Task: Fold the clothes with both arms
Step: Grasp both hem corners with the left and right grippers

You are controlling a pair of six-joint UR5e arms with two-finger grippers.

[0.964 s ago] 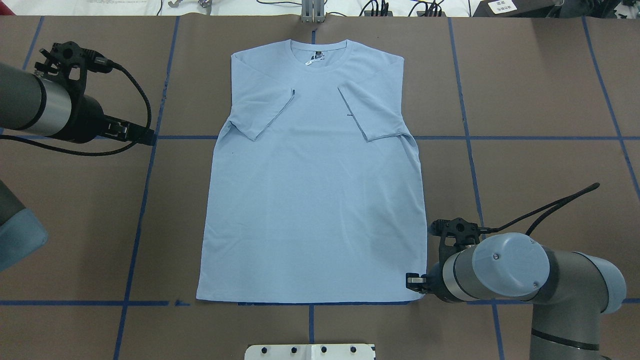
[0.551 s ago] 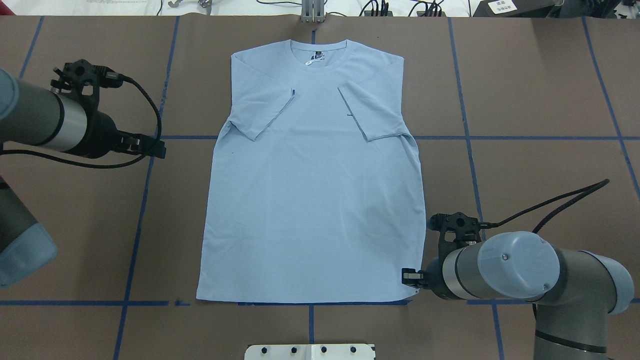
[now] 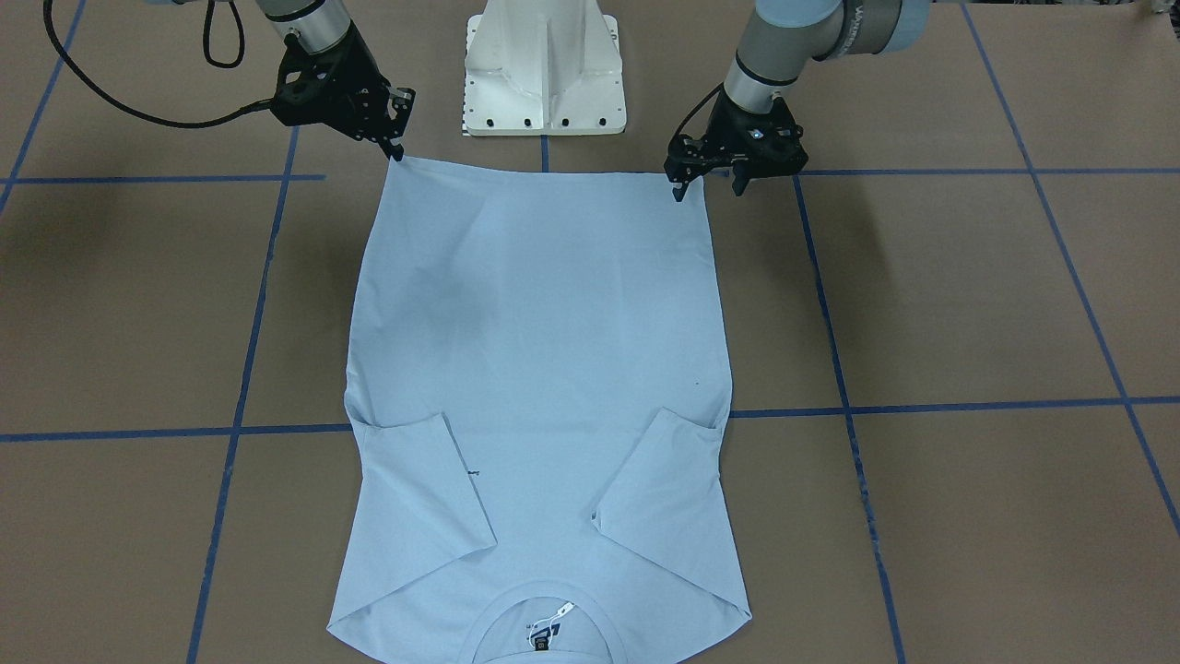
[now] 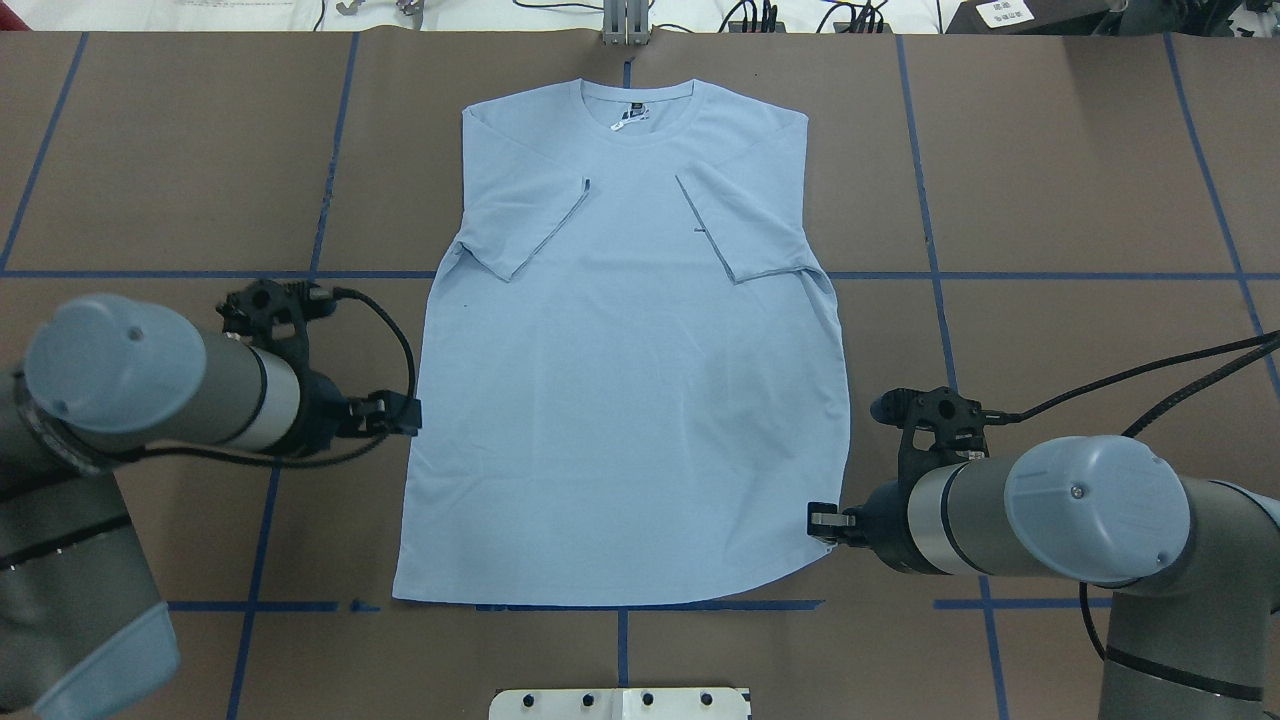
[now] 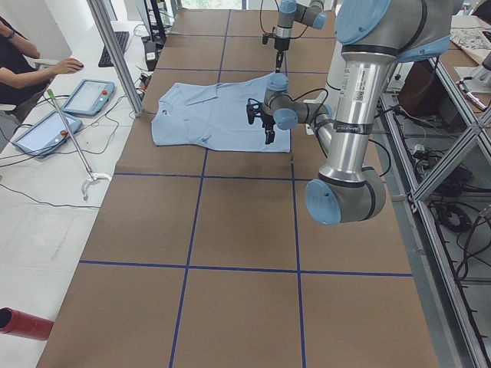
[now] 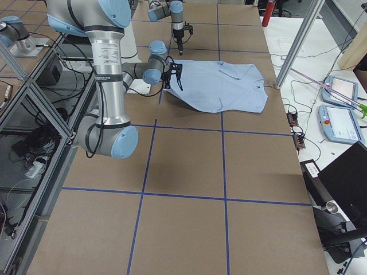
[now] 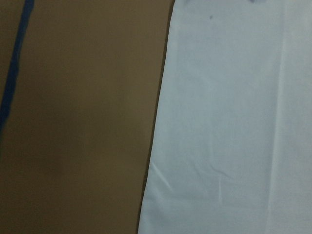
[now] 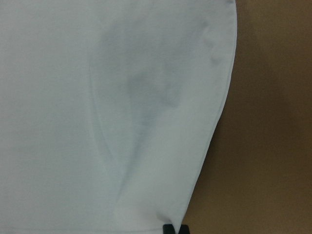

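The light blue T-shirt [image 4: 630,400] lies flat on the brown table, collar and neck label [image 4: 632,112] at the far side, both sleeves folded inward. My right gripper [image 4: 820,522] is shut on the hem's right corner, seen in the front view at the right gripper [image 3: 395,148]. That corner is lifted off the table, so the hem curves. In the right wrist view the cloth [image 8: 97,97] fills the frame above the fingertips [image 8: 174,229]. My left gripper [image 3: 708,189] hangs open at the hem's other corner, holding nothing. Its wrist view shows only the shirt's edge [image 7: 234,122].
The white pedestal base [image 3: 544,74] stands just behind the hem. Blue tape lines [image 4: 930,275] cross the brown table cover. A person sits beyond the far table edge with tablets [image 5: 88,96]. A metal post [image 5: 115,54] rises there.
My left arm swung from the far left at sleeve height back toward the base, to the shirt's lower left edge. My right gripper lifted the hem corner up, curving the hem.
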